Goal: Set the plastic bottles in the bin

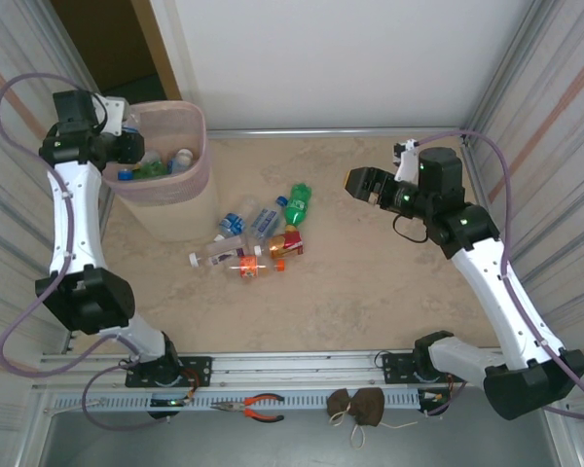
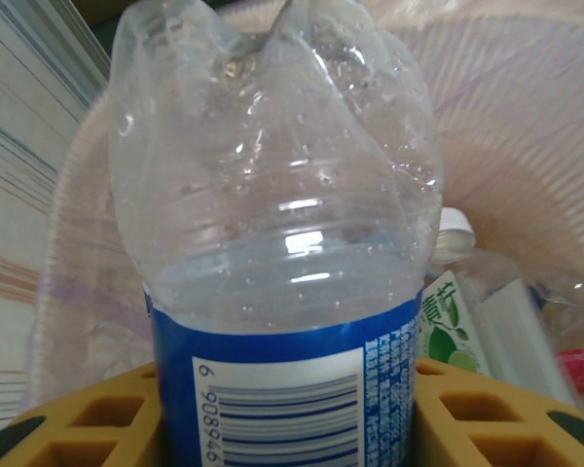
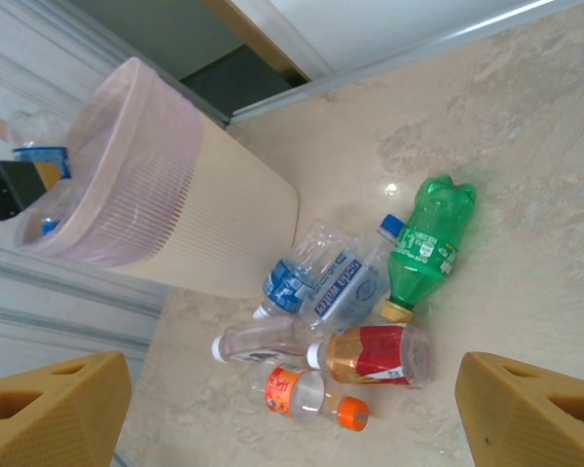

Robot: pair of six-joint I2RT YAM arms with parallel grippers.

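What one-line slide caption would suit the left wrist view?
Left hand grips a crumpled clear plastic bottle with a blue label over the translucent pale-pink plastic bin.

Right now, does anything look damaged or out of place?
The clear blue-labelled bottle held in the left gripper above the bin is crumpled, its far end caved in. Red-handled pliers lie at the near edge between the arm bases, and they are not bottles for the bin.
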